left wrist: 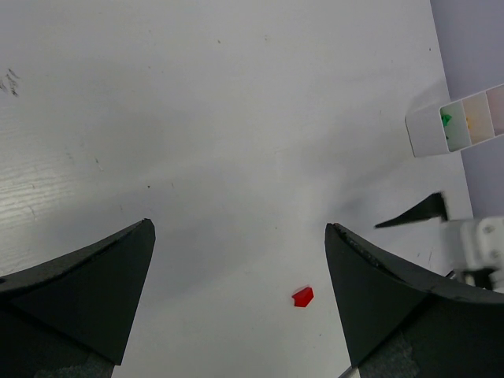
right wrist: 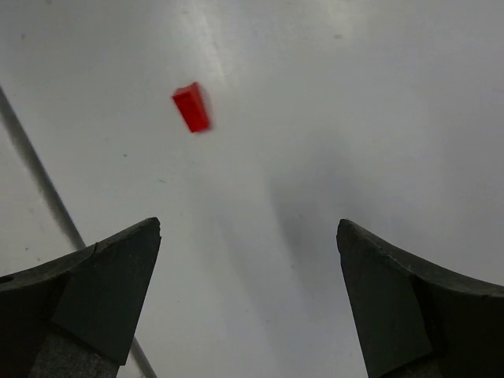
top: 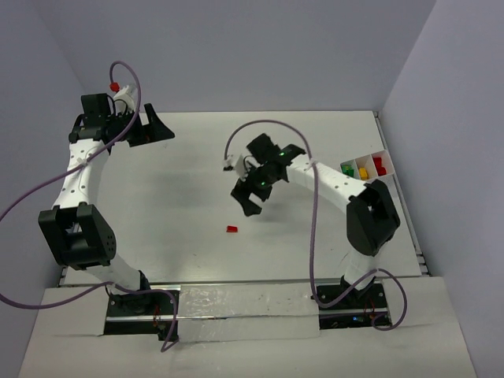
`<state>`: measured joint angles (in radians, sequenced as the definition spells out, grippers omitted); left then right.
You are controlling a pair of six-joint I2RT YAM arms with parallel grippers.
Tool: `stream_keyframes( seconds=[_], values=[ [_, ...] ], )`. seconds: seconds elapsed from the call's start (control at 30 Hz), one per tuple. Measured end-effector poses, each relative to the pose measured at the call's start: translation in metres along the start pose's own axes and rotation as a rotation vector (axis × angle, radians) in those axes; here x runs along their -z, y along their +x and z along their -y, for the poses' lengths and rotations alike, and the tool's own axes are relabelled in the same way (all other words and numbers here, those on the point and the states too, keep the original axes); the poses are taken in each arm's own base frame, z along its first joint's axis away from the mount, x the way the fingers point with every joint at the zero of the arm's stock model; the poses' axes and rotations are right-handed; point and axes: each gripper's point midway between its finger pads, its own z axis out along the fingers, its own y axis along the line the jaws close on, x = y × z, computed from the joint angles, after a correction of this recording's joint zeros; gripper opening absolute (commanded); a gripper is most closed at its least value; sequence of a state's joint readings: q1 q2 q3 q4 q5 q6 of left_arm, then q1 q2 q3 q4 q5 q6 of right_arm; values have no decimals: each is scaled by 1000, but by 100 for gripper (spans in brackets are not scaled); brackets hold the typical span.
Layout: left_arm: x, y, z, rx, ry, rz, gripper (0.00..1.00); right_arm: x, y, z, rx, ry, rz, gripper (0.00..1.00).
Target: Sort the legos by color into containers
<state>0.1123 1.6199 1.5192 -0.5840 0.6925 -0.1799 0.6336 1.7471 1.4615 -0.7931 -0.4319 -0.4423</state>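
Note:
One red lego (top: 232, 229) lies alone on the white table; it also shows in the left wrist view (left wrist: 302, 297) and the right wrist view (right wrist: 191, 107). My right gripper (top: 266, 177) hangs open and empty above the table, a little up and right of that brick (right wrist: 248, 228). My left gripper (top: 150, 124) is open and empty at the far left, well away from it (left wrist: 240, 228). The white three-compartment tray (top: 376, 154) sits at the right edge, holding green (top: 347, 169), yellow (top: 363, 172) and red (top: 379, 167) legos; it shows faintly in the left wrist view (left wrist: 429, 130).
Purple cables (top: 315, 236) loop around both arms, with a red cap (top: 114, 85) near the left wrist. Grey walls close in the table at the back and both sides. A raised rim (top: 409, 228) runs along the right edge.

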Motion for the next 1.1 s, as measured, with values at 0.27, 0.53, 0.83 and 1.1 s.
stream_keyframes(
  seconds=[0.27,0.53,0.83,1.1],
  values=[
    [0,1,0,3,1,-3,99,-69,24,-62,148,-157,-111,100],
    [0,1,0,2,1,-4,99,-101,23,-64,268,-107,-134,94],
    [0,1,0,1,0,-3,99,-122,21,-65,357,-56,-150,81],
    [0,1,-1,1,-7,-2,99,-134,21,-60,380,-29,-161,36]
  ],
)
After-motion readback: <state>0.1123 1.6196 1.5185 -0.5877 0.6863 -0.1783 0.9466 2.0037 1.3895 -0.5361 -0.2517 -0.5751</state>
